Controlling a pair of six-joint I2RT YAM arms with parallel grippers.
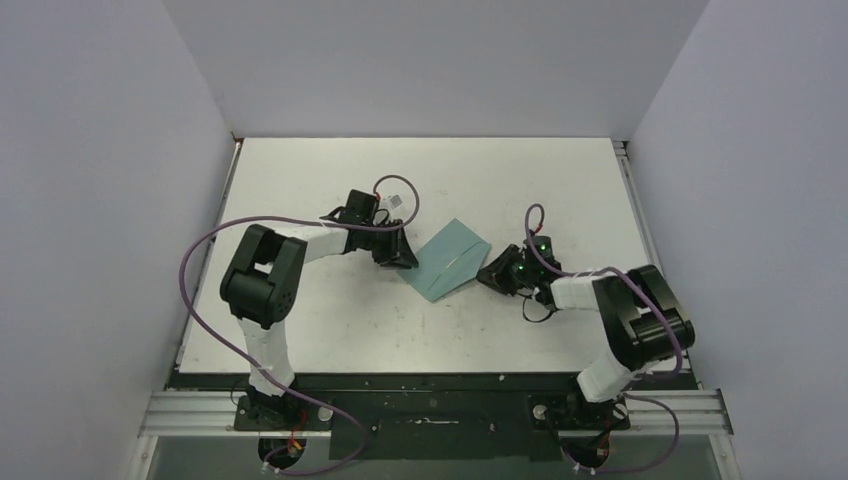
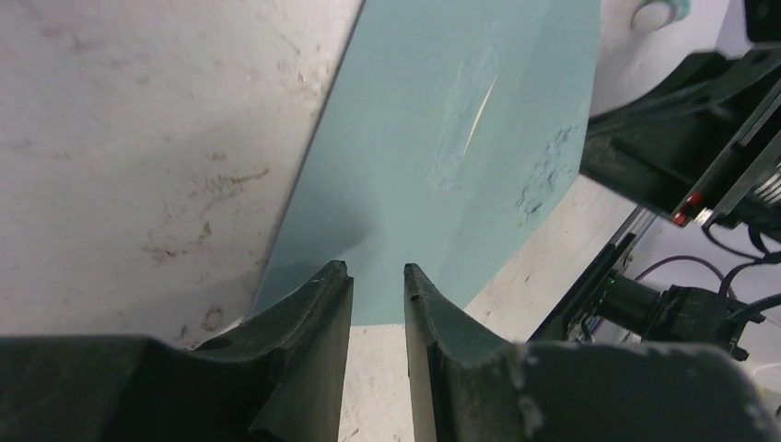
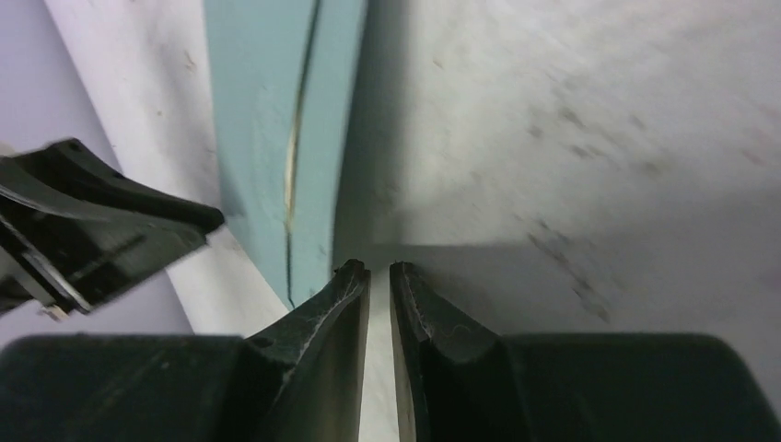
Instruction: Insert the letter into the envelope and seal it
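Soft, even overhead light.
Top view sharp; wrist views blurred at near edge, grey shadow on table (image 3: 571, 276) right of envelope (image 3: 253, 110).

A flat teal blue-green paper envelope (image 1: 447, 258) lies face-up on the table, turned diagonally. It sits directly between the left gripper (image 1: 406, 261) and the right gripper (image 1: 487, 274). One short edge reaches the left gripper's fingertips (image 2: 333, 281), and from there the sheet stretches straight away. The opposite corner ends right at the right gripper's fingertips (image 3: 350, 281), just to their left. The face is scuffed and slightly wrinkled, with a long seam running down it. A thin cream sliver (image 2: 480, 109) shows through a slit in that face. Whether it is the edge of a letter cannot be told.
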